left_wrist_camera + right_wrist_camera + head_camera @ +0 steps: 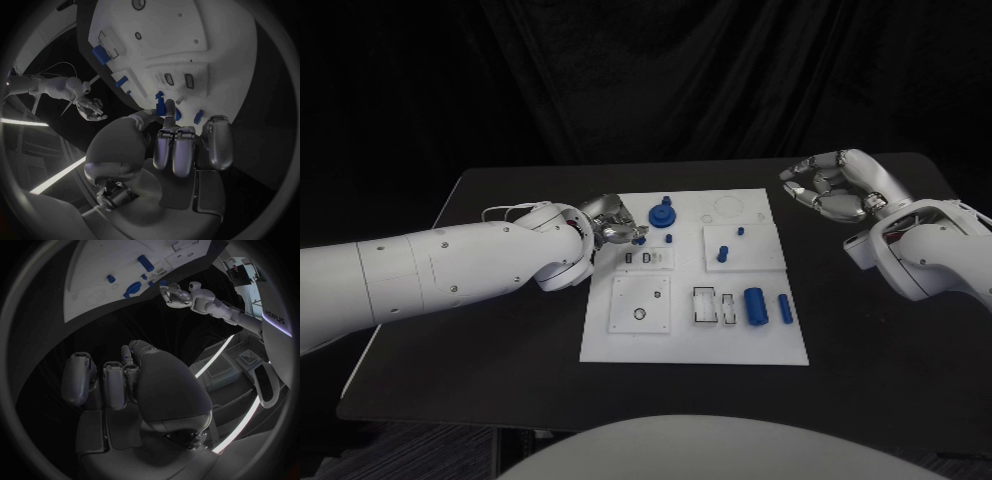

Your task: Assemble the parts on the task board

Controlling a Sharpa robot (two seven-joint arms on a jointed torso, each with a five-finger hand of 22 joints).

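Silver left hand sits at the left edge of the task board, thumb and a finger pinched on a small blue part. Left wrist view shows that part upright between the fingertips, just over the board edge. Just beside it on the board: blue round knob part, small blue peg, and two small slots.

Right hand is off the board over the black table, fingers curled in, nothing in them.

Risks, my read:
- Grip is a tip pinch only; the part could rotate or slip on contact with the board.
- The fingers hide the part in the head view, so alignment to a slot is hard to check.
- Knob part is close; a sideways move could knock it.
- Blue cylinder and blue bar lie loose lower right, well apart from both hands.
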